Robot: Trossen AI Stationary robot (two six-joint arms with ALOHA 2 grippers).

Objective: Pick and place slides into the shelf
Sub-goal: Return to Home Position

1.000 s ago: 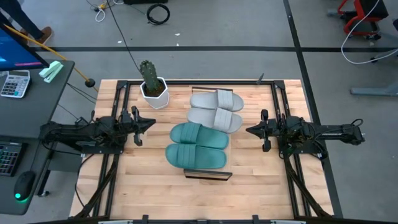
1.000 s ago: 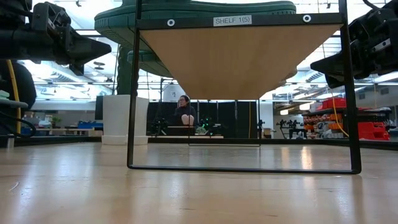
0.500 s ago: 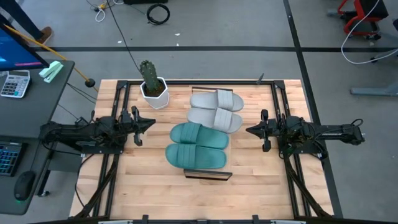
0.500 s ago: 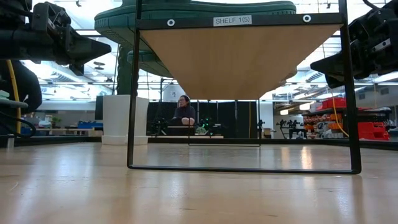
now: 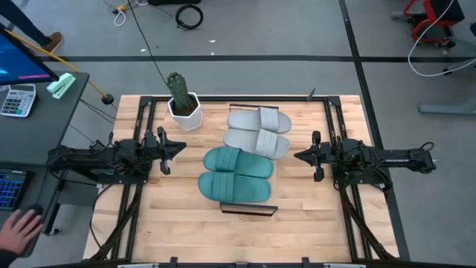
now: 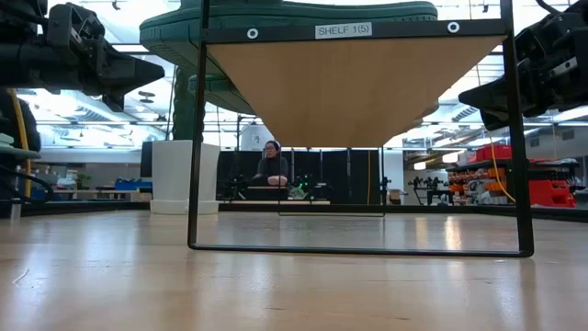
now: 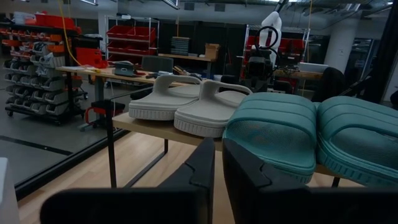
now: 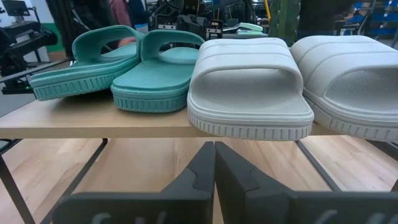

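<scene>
Four in all, the grey slides [image 5: 256, 132] and teal slides [image 5: 236, 176] are lying side by side on the shelf [image 6: 354, 87], so left gripper [image 5: 178, 147] and right gripper [image 5: 299, 155] are hovering clear at either side, jaws closed on nothing, apparently parking at home.

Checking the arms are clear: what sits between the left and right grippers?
High view: between the left gripper and the right gripper stands the shelf, carrying the grey slides and green slides, with bare tabletop either side of it.
</scene>
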